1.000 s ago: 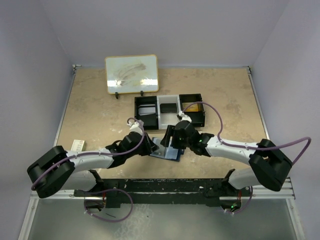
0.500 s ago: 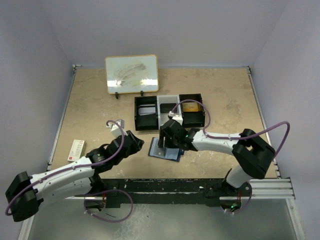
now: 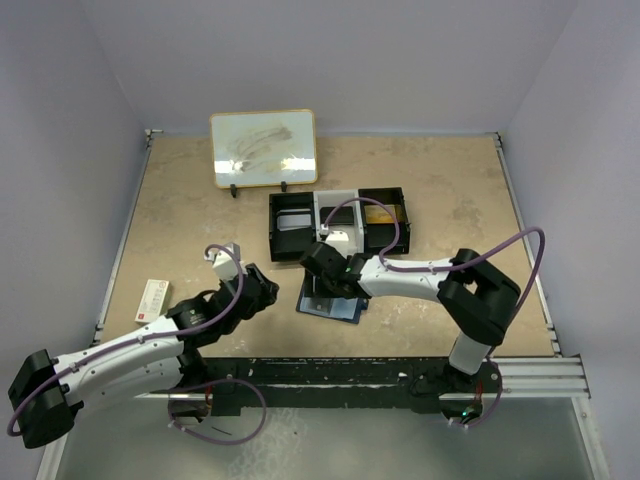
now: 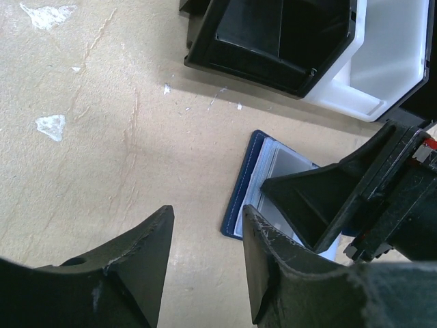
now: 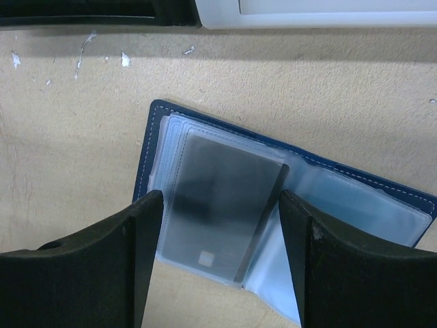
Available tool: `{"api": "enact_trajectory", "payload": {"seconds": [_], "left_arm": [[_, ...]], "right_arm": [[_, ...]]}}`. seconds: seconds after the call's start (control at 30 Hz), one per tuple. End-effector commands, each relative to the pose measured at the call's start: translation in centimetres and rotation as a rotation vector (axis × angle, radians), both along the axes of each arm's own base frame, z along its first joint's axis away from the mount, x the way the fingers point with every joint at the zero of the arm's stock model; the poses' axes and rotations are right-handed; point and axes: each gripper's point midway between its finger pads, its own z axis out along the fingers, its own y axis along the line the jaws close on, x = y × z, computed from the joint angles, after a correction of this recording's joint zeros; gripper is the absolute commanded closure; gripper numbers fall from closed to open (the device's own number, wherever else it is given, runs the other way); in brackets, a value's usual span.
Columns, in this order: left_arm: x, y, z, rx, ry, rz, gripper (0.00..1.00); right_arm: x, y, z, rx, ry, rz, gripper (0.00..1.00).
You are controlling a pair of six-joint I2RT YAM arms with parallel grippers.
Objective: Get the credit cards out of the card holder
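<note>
A robotics lab test cell: plain pale lavender walls [image 3: 330, 60] box in a beige stone-patterned tabletop [image 3: 450, 190] on three sides. An aluminium rail [image 3: 540, 375] runs along the near edge, and a left arm [image 3: 120, 350] and a right arm [image 3: 420, 275] rise from it, trailing purple cables [image 3: 520, 245]. Staged props lie on the surface: a small whiteboard [image 3: 264, 147] on a stand, a black compartment tray [image 3: 273, 228], a card holder [image 3: 340, 308], a red-and-white box [image 3: 152, 299]

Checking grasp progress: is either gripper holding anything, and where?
Nothing. Left gripper open, empty; right gripper open, straddling the card on the card holder.
</note>
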Motion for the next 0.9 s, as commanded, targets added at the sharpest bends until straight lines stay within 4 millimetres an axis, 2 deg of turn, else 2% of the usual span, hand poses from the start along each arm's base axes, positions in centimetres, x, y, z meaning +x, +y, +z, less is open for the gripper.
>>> {"api": "enact_trajectory", "payload": {"seconds": [0.0, 0.2, 0.3, 0.5, 0.67, 0.87], "left_arm": [[0.5, -0.7, 1.0, -0.021, -0.027, -0.010, 0.56], [0.5, -1.1, 0.6, -0.013, -0.012, -0.024, 0.56], [0.5, -1.5, 0.6, -0.021, -0.012, -0.033, 0.56], [0.5, -2.9, 0.8, -0.052, -0.020, -0.092, 0.56], [0.2, -4.9, 0.9, -0.092, -0.020, -0.179, 0.55], [-0.7, -7.7, 0.1, -0.151, 0.007, -0.303, 0.55]], "right_arm": [[-0.5, -1.3, -2.3, -0.079, 0.034, -0.046, 0.28], [-0.9, -2.6, -3.3, -0.191, 0.035, -0.077, 0.31], [-1.1, -2.5, -3.5, -0.184, 0.041, -0.074, 0.36], [-2.0, -0.3, -2.7, -0.041, 0.065, 0.016, 0.44], [-2.5, 0.2, -2.8, 0.069, 0.080, 0.048, 0.46], [-2.5, 0.6, -2.1, 0.224, 0.096, 0.060, 0.46]]}}
